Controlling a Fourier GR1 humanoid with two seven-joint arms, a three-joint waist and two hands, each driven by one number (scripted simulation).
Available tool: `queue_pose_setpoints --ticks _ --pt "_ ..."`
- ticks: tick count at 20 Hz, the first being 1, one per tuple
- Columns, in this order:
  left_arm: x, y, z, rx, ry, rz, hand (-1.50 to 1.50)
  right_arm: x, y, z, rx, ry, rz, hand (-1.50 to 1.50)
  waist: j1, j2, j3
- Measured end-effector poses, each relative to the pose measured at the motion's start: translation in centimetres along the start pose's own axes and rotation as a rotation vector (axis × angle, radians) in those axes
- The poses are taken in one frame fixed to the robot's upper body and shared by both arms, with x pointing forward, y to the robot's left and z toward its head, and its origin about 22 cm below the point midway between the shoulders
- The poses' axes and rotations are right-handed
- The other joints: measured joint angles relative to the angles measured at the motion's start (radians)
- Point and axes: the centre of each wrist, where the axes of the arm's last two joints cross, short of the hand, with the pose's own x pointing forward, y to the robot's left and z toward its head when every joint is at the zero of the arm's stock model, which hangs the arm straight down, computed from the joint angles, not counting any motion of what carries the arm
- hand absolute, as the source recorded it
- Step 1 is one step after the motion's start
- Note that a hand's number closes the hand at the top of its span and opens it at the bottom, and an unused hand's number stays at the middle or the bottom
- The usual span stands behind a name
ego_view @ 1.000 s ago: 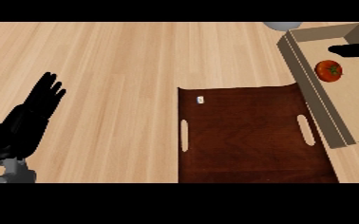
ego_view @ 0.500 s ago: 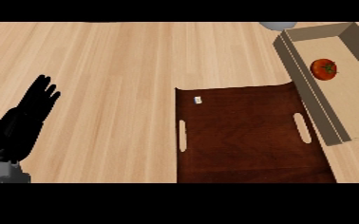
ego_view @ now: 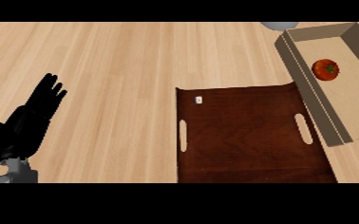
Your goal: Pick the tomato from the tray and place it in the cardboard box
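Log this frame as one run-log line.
red round tomato: inside tan cardboard box | dark brown wooden tray: holds no tomato | left hand: open, resting lower left | right hand: not in view

I get bright, flat, even light across the counter [ego_view: 105, 76]. The tomato [ego_view: 326, 69] shows a small pale highlight. The tray [ego_view: 245, 142] has a faint sheen. My left hand [ego_view: 32, 118] reads as near-solid black.

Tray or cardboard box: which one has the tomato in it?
The cardboard box at the right: the tomato sits on its floor. The dark wooden tray beside it holds only a small white tag.
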Motion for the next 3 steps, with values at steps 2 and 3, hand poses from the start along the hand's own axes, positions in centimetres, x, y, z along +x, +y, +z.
queue_pose_setpoints --ticks 2,3 --pt "0.3 -0.2 0.2 -0.002 -0.005 -0.002 0.00 -0.4 -1.3 0.6 0.009 -0.008 0.003 -1.50 0.001 0.000 0.000" --pt "0.5 -0.1 0.1 -0.005 -0.002 -0.003 0.00 -0.7 -1.7 0.6 0.008 -0.008 0.003 -1.50 0.003 0.000 0.000"
